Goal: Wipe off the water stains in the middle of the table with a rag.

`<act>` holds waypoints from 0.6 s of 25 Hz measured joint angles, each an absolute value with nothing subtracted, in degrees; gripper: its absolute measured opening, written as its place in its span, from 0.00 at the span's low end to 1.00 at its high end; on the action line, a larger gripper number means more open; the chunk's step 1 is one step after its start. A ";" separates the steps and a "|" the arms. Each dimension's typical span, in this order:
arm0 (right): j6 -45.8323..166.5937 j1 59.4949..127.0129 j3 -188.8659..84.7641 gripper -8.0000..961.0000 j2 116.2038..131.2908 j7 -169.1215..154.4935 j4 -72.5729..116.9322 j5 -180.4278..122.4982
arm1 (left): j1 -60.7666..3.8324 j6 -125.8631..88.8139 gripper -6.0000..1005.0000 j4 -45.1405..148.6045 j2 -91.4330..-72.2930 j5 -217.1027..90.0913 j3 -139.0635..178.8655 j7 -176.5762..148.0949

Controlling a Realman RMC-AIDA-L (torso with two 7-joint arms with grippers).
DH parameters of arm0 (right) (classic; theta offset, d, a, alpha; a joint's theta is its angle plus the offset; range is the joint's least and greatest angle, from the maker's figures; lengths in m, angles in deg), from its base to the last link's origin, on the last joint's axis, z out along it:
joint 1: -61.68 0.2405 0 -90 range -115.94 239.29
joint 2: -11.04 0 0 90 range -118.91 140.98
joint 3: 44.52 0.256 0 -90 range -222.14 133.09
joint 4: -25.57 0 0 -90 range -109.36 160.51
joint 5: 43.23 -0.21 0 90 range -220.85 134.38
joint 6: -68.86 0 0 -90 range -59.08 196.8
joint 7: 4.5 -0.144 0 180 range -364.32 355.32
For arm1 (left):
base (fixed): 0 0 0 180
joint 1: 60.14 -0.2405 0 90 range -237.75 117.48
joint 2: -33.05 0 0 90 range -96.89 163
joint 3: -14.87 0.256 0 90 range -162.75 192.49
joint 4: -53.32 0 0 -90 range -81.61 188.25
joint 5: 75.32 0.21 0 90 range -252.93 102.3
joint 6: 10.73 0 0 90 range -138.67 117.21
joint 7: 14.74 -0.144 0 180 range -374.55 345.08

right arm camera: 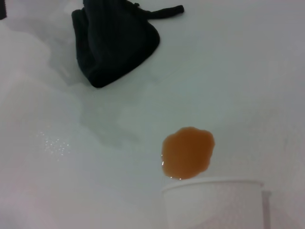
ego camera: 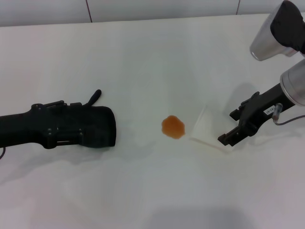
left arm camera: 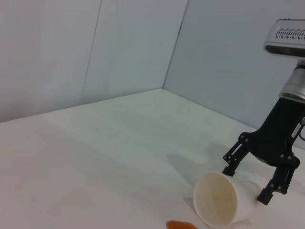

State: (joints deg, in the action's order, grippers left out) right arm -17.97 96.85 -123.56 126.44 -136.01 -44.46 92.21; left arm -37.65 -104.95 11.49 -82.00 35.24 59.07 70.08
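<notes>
While the left claw (ego camera: pixel 102 131) lies low over the left part of the white counter (ego camera: pixel 143 57), the black rag (ego camera: pixel 97 125) covers its tip, so I cannot tell whether its fingers are apart or together; it seems to sit inside the cloth, though the head view does not settle that. A thin tab of the rag sticks out toward the far edge of the counter. In the right wrist view the rag (right arm camera: pixel 114 40) shows as a rounded dark lump hanging above the counter, well apart from the spill.

Near the middle of the counter sits the water stain (ego camera: pixel 173 127), 1 small orange-amber blot with an irregular roundish outline, much smaller than the rag. The right wrist view shows it (right arm camera: pixel 187 151) glossy and whole, just beside the rim of a white paper cup (right arm camera: pixel 214 202).

That cup (ego camera: pixel 207 129) lies tipped on its side between the stain and the right edge of the counter, its open mouth turned toward the left arm, as the left wrist view shows (left arm camera: pixel 217 200). The right claw (ego camera: pixel 233 136) is at the cup's closed end, its 2 black fingers (left arm camera: pixel 279 183) spread apart on either side of it. From the left wrist view the fingers look close to the cup, but I cannot tell if they touch it.
</notes>
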 joint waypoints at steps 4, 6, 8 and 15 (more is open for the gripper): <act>-16.34 96.85 -124.66 0.87 126.43 -136.13 -43.59 92.21 | -37.71 -104.94 0.88 11.49 -82.03 35.25 59.08 70.08; -15.63 96.83 -125.36 0.87 126.43 -136.13 -43.01 92.21 | -37.75 -104.95 0.88 11.49 -82.04 35.25 59.08 70.08; -15.18 96.88 -125.89 0.87 126.43 -136.13 -42.40 92.21 | -37.79 -104.95 0.88 11.51 -82.06 35.25 59.08 70.08; -14.79 96.93 -126.37 0.87 126.43 -136.10 -41.92 92.21 | -37.76 -104.94 0.87 11.66 -82.08 35.25 59.07 70.08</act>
